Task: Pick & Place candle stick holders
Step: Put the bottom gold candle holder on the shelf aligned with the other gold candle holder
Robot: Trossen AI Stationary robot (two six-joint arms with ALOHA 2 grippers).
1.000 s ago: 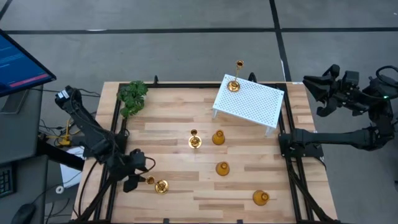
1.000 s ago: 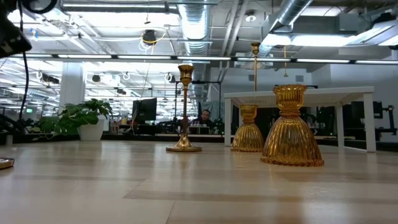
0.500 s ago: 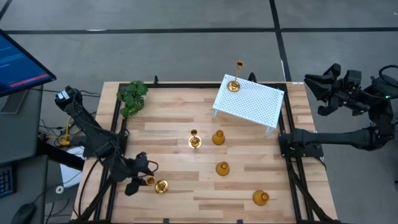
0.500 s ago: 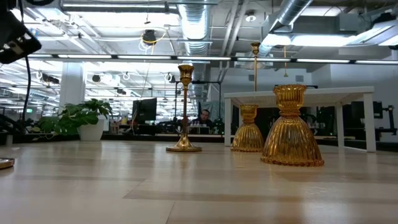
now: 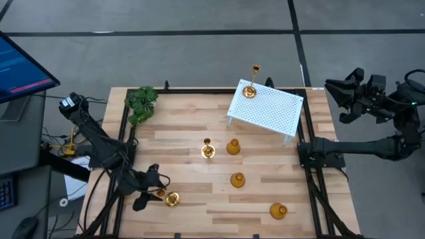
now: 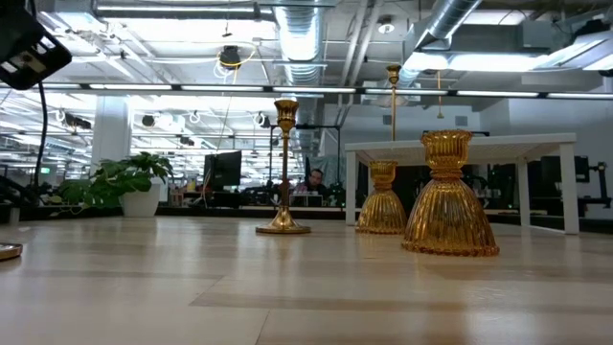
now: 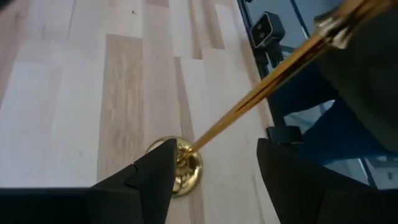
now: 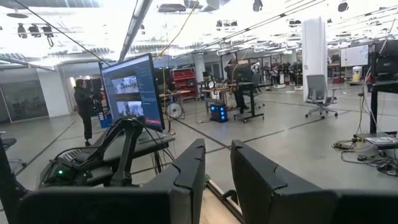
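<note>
Left gripper point(image 5: 151, 191) low at near-left table corner, fingers point(image 7: 155, 171) spread, straddling tall brass stick point(image 7: 249, 102); nothing clamped. Round base point(image 5: 172, 198) just beside fingertips, likely lined up for stem grasp. Right gripper point(image 5: 339, 99) parked off table, slightly parted, empty.

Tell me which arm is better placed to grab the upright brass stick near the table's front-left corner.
Left. Its claw sits right at the upright brass stick, fingers open astride the stem in the wrist view. The right claw is parked off the table's far right corner.
</note>
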